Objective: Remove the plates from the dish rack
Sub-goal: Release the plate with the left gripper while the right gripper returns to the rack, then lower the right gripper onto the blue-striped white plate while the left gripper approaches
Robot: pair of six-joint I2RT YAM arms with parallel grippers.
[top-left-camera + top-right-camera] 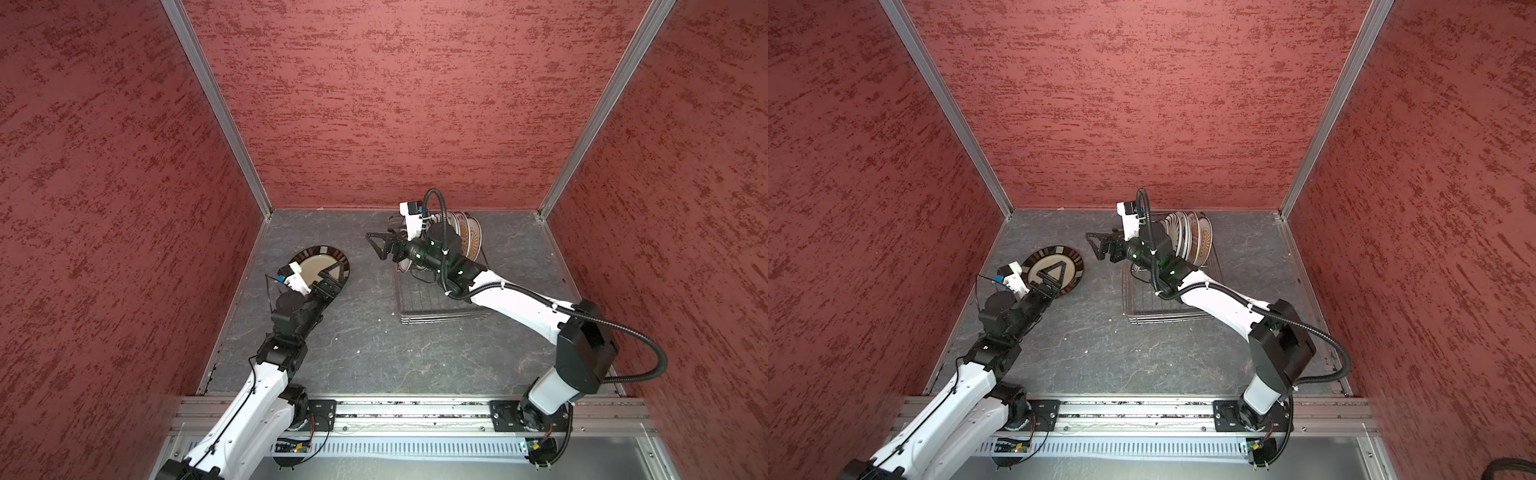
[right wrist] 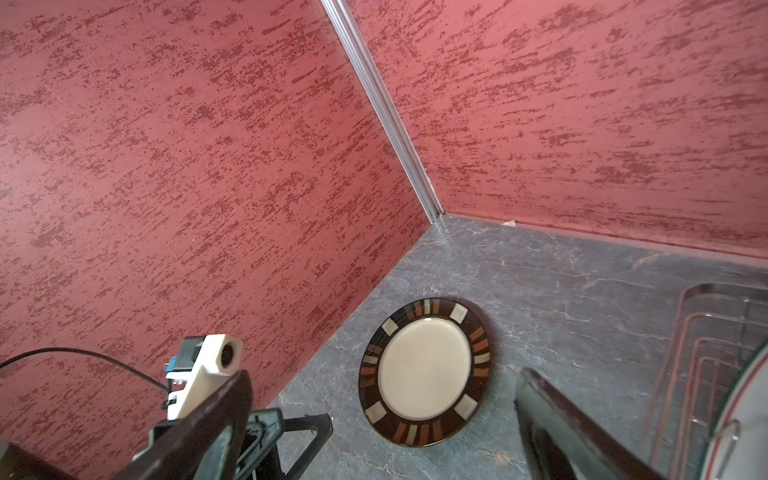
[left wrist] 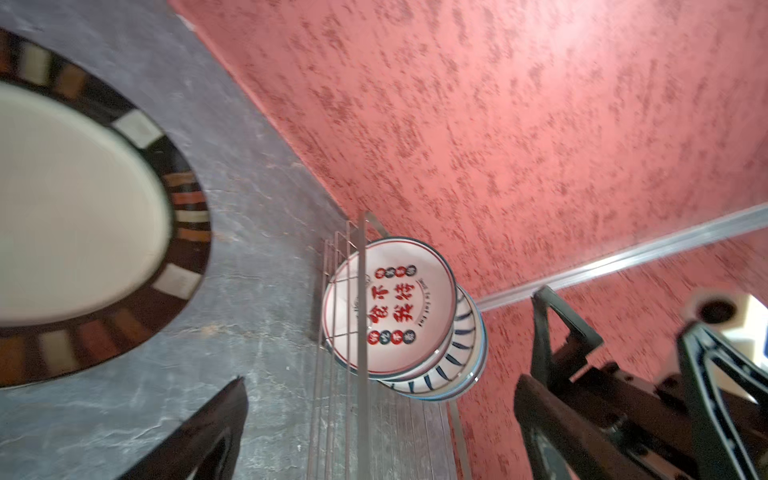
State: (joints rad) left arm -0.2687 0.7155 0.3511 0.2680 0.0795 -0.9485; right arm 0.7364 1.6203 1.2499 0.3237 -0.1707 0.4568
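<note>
One plate [image 1: 316,254] [image 1: 1040,258] [image 2: 424,370] [image 3: 83,208], cream with a dark rim of coloured blocks, lies flat on the table at the left. My left gripper [image 1: 332,276] [image 1: 1054,276] [image 3: 382,415] hangs open over its near side with nothing between the fingers. Several plates [image 1: 467,232] [image 1: 1194,237] stand on edge at the far end of the silver wire dish rack [image 1: 432,305] [image 1: 1158,309] [image 3: 361,415]; the front one bears red characters [image 3: 390,307]. My right gripper [image 1: 380,239] [image 1: 1098,243] [image 2: 382,415] is open and empty, just left of the rack's far end.
Red textured walls close in the grey stone table [image 1: 374,353] on three sides. The right arm [image 1: 519,303] lies across the rack's right side. A metal rail [image 1: 415,411] runs along the front edge.
</note>
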